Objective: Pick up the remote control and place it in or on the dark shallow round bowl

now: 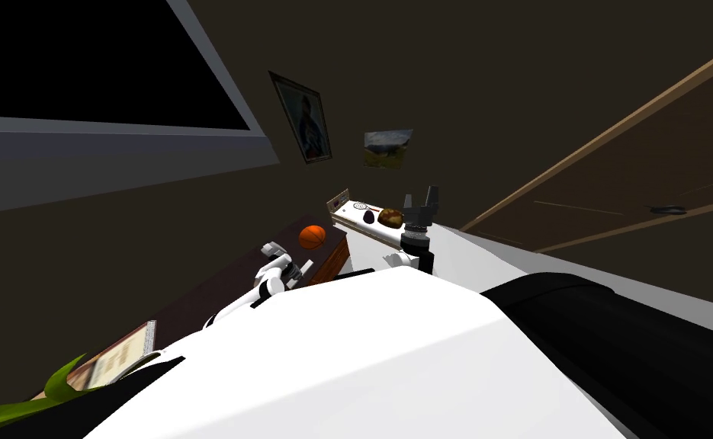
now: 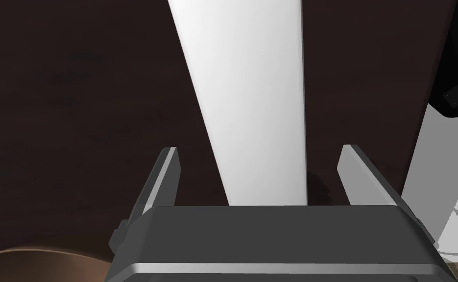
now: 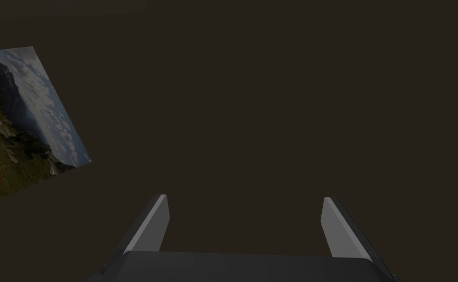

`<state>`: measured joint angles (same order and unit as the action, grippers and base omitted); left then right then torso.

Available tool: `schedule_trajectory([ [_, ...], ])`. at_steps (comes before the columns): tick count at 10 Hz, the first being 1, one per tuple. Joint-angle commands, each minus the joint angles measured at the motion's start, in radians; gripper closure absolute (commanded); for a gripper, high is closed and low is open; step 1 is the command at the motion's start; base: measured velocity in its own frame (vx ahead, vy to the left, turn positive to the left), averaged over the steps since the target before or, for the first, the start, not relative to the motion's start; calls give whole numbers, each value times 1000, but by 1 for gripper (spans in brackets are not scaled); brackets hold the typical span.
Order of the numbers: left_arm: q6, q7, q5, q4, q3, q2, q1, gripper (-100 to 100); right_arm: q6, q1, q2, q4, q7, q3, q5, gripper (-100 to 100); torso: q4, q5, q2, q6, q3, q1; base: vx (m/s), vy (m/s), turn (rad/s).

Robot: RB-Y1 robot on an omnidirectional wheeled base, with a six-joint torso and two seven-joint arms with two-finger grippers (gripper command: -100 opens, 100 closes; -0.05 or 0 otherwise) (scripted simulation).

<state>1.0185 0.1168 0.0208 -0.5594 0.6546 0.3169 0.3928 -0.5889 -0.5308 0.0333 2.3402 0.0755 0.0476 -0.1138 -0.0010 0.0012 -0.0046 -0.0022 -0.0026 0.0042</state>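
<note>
Left claw (image 1: pixel 301 268), head view: held low over a dark brown table (image 1: pixel 202 293), beside an orange ball (image 1: pixel 312 236).
Right claw (image 1: pixel 420 198), head view: raised upright before a white table (image 1: pixel 362 229) on which small things are set.
Left wrist view: fingers (image 2: pixel 166 171) are spread wide; nothing is held.
Right wrist view: fingers (image 3: pixel 152 223) are spread wide; nothing is held.
Remote and bowl: cannot be told apart among those small things.
Progress: nothing is grasped; pickup and placing are judged left.
Room: white table's edge is judged close; open space above.
</note>
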Motion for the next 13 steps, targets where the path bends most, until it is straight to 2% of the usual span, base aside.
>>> schedule_trajectory([
  [1, 0, 0, 0, 0, 0, 0, 0, -100, 0, 0, 0, 0, 0, 0, 0, 0, 0, 0, 0, 0, 0, 0, 19, 12, 3],
  [2, -4, 1, 0, -1, -1, -1, -1, 100, 0, 0, 0, 0, 0, 0, 0, 0, 0, 0, 1, 0, 1, -1, 0, 0, 0],
  [6, -1, 2, 1, 1, 0, -2, -2, 100, 0, 0, 0, 0, 0, 0, 0, 0, 1, 0, 1, 1, 1, 1, 0, -1, 3],
  [7, -1, 1, 1, 1, 0, -2, -2, 0, 0, 0, 0, 0, 0, 0, 0, 0, 1, 0, 1, 1, 1, 1, 0, 0, 0],
  [8, 26, -1, -3, -28, 6, -1, -1, 100, 0, 0, 0, 0, 0, 0, 0, 0, 1, 0, 1, 1, 1, 1, -22, -13, -28],
  [10, 58, -3, -8, -43, 17, 8, 10, 100, 0, 0, 0, 0, 0, 0, 0, 0, 1, -1, 3, 1, 2, -1, -38, -25, -25],
  [11, 46, -3, -6, -43, 14, 3, 2, 100, 0, 0, 0, 0, 0, 0, 0, 0, 1, -1, 4, 1, 2, -2, -18, -8, -2],
  [12, 51, -5, -6, -45, 14, 4, 2, 0, 0, 0, 0, 0, 0, 0, 0, 0, 1, -1, 3, 1, 2, -1, 0, 0, 0],
  [13, 51, 4, 0, -66, 21, 34, 41, 100, 0, 0, 0, 0, 0, 0, 0, 0, 1, 0, 2, 1, 1, 0, -108, -129, 38],
])
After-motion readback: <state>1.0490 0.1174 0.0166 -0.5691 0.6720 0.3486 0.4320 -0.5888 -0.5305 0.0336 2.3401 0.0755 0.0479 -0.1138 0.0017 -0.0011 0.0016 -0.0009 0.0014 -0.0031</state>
